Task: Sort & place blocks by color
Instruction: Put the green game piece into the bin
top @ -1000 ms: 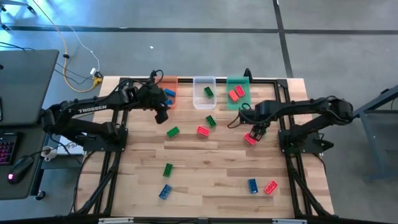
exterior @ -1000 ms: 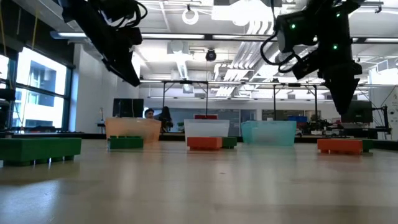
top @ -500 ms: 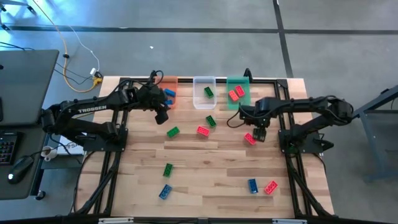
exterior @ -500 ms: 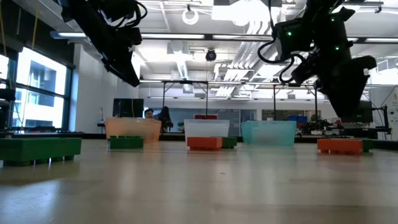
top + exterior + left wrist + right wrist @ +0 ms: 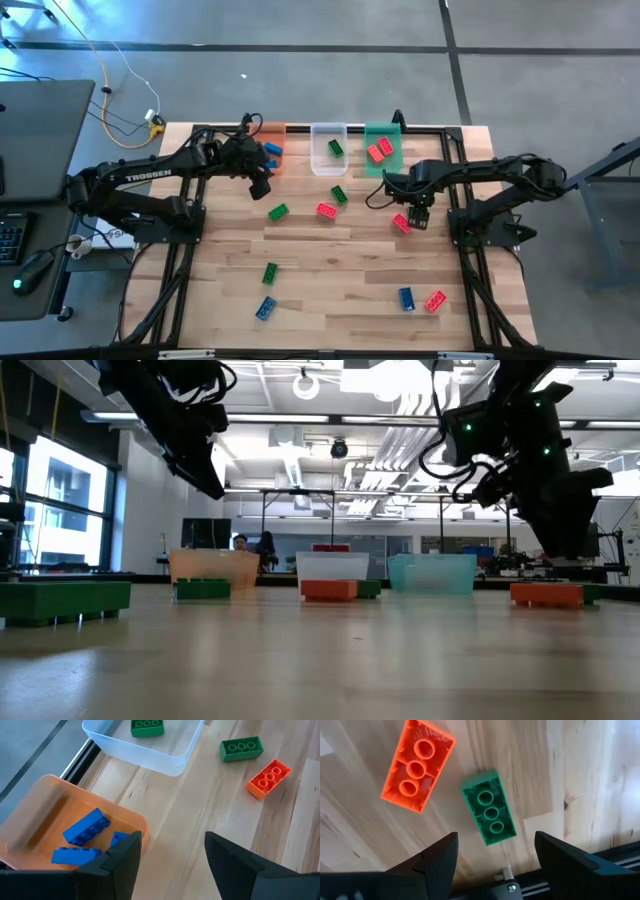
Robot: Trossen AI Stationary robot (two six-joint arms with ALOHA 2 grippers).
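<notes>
Right of centre in the high view, the right hand hovers open over a green block, likely next to descend and grasp it.

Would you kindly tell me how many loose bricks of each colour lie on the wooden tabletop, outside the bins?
Green studded plastic bricks: 4 (one shows only in the right wrist and low views)
Red studded plastic bricks: 3
Blue studded plastic bricks: 2
Total: 9
</notes>
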